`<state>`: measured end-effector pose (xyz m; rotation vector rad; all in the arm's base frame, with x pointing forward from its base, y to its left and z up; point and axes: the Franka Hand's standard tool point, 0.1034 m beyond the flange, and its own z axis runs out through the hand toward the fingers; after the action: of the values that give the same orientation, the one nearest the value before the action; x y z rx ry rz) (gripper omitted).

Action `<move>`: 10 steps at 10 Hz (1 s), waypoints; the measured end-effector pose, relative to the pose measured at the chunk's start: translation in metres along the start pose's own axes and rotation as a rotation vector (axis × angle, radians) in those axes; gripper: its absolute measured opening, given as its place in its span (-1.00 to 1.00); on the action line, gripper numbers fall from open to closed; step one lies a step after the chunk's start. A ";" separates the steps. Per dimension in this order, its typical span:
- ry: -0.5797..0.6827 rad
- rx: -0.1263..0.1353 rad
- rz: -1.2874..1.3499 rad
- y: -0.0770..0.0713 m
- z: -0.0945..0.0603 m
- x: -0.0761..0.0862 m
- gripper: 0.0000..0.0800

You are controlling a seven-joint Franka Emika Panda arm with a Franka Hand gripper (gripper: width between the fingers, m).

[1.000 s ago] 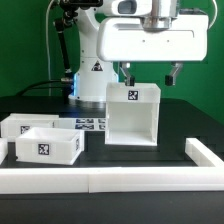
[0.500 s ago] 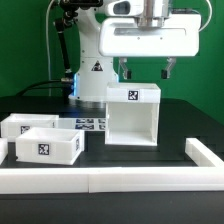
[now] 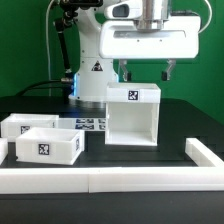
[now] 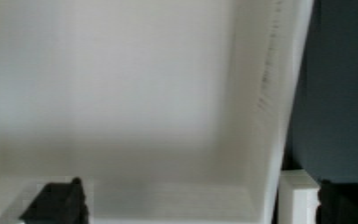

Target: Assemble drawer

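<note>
The drawer's tall white shell [image 3: 133, 118] stands upright mid-table with its open side facing the camera and a tag on top. Two shallow white trays, one in front [image 3: 45, 146] and one behind [image 3: 28, 125], lie at the exterior view's left. My gripper [image 3: 147, 72] hovers open and empty just above the shell's top, over its right part. In the wrist view the gripper [image 4: 199, 205] looks down into the shell [image 4: 131, 100]. One dark fingertip [image 4: 55, 200] is over the inside and the other is beyond the shell's side wall [image 4: 270, 90].
The marker board [image 3: 90, 124] lies flat between the trays and the shell. The long low white border rail [image 3: 110, 181] runs along the front and turns back at the exterior view's right [image 3: 205, 152]. The robot base [image 3: 92, 68] stands behind.
My gripper has shifted slightly to the exterior view's left above the shell, and stayed open. The shell and trays have not moved.
</note>
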<state>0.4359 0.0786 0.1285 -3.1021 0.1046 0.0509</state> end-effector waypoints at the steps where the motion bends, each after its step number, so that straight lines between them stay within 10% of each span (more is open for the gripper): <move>1: 0.015 0.002 0.028 -0.010 0.010 -0.011 0.62; 6: 0.015 0.003 0.040 -0.022 0.035 -0.030 0.62; 10: 0.012 0.004 0.044 -0.021 0.034 -0.029 -0.44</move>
<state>0.4076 0.1028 0.0962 -3.0968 0.1725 0.0334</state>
